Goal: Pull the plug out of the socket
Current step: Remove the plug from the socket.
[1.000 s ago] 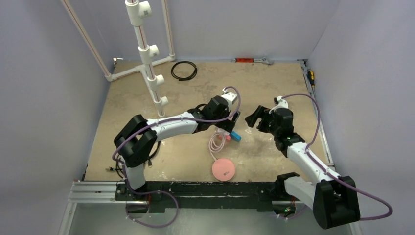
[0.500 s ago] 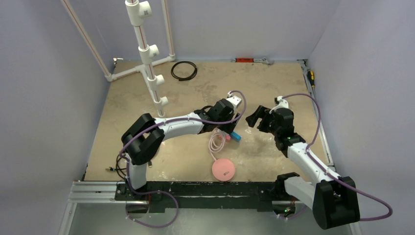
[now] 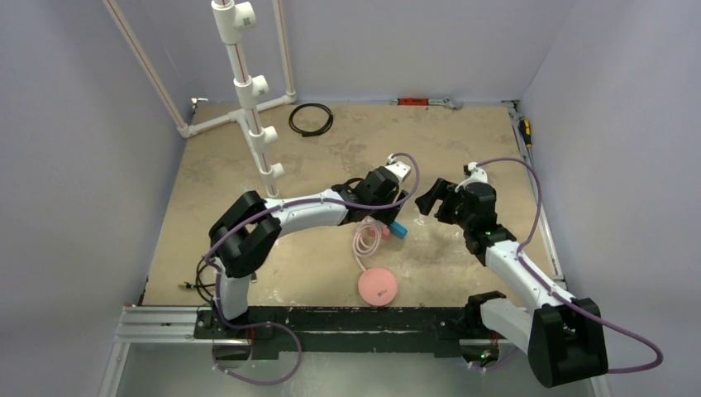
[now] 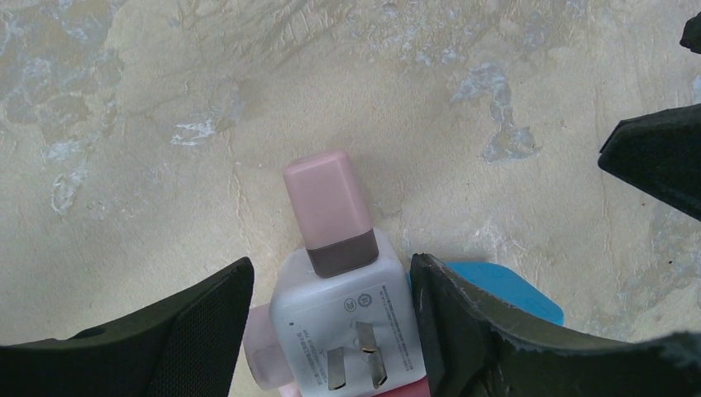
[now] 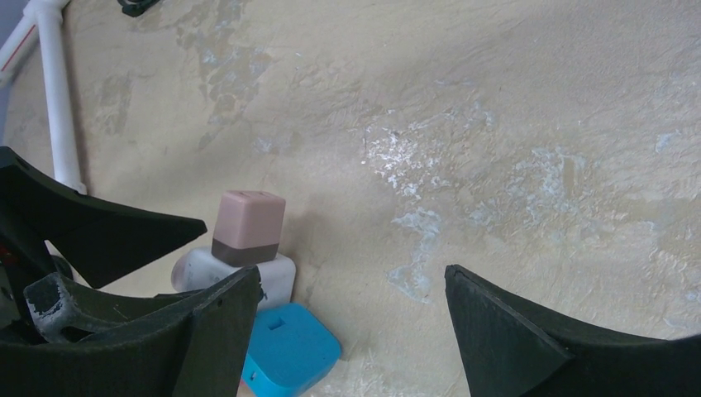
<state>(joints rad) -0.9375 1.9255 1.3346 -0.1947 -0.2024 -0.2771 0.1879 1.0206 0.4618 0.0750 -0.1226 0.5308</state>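
While the left gripper (image 4: 331,269) is bracketing the socket (image 4: 347,322) mid-table with its jaws parted and not yet clamped, it is best gripping the white body only, clear of the pink plug (image 4: 326,198) jutting beyond its fingertips. The right gripper (image 5: 351,289), waiting just right of it, gaping and empty, should be pulling straight along the plug. The blue block (image 5: 289,347) is touching the socket on the worn, mottled beige table (image 5: 512,124), which pale lilac walls are enclosing.

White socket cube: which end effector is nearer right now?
Left. The left end effector straddles the white socket cube, jaws on either side. The right end effector is open, off to its right in the top view, apart from it.
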